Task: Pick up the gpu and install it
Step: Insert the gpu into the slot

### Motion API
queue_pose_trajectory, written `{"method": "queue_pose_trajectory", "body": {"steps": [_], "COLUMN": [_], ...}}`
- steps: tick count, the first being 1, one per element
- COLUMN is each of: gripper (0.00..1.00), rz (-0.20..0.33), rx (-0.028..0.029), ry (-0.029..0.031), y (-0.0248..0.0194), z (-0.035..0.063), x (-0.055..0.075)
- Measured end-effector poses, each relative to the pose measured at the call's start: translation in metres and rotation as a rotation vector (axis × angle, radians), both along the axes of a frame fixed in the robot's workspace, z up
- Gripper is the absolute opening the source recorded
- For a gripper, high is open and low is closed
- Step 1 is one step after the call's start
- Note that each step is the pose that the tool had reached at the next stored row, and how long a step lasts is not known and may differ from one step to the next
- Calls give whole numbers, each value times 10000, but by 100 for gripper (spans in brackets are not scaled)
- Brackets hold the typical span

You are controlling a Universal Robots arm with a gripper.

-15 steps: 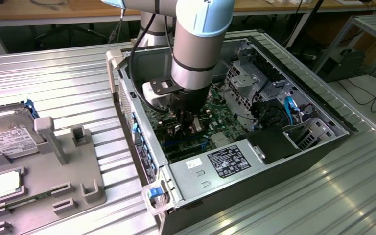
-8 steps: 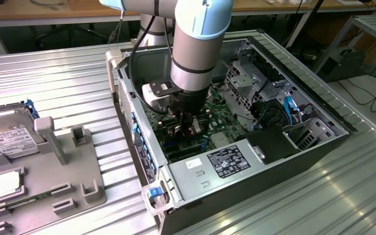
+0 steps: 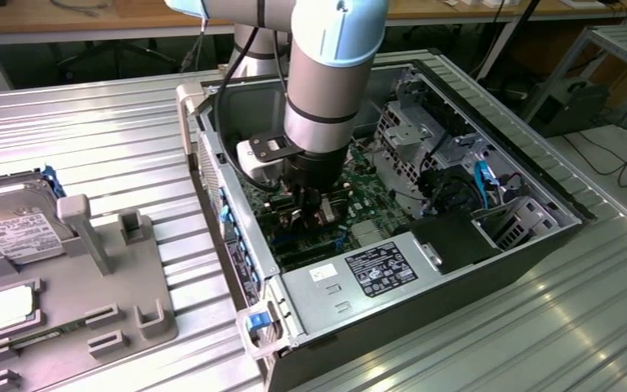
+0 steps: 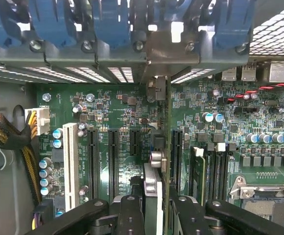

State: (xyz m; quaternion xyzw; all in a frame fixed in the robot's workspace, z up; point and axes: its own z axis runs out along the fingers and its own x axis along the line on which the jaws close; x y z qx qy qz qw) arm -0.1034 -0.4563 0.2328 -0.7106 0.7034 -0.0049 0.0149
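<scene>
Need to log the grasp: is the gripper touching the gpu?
Touching. In the wrist view, the gripper fingers clamp the gpu edge-on from both sides above the motherboard.

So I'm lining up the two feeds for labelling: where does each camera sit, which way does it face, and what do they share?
Exterior view: off the arm, high above the bench, looking down into the open computer case; the arm reaches into it, with the hard drive at the exterior view's left.
Wrist view: on the wrist, inside the case, facing the motherboard; dark gripper fingers frame the gpu, seen edge-on.
Shared: the green motherboard and the gripper over it.
</scene>
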Motion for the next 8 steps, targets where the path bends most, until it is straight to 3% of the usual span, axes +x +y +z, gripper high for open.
{"method": "queue_pose_trajectory", "body": {"steps": [2,4,5,8], "gripper": [28,29,35,35], "rz": [-3,-4,-1,0], "rx": [21,5,5,4], "ry": [-9,-15,-17,-35], "y": [2,1,0,0], "z": [8,44,66,150], "x": [-1,-2,-1,0]}}
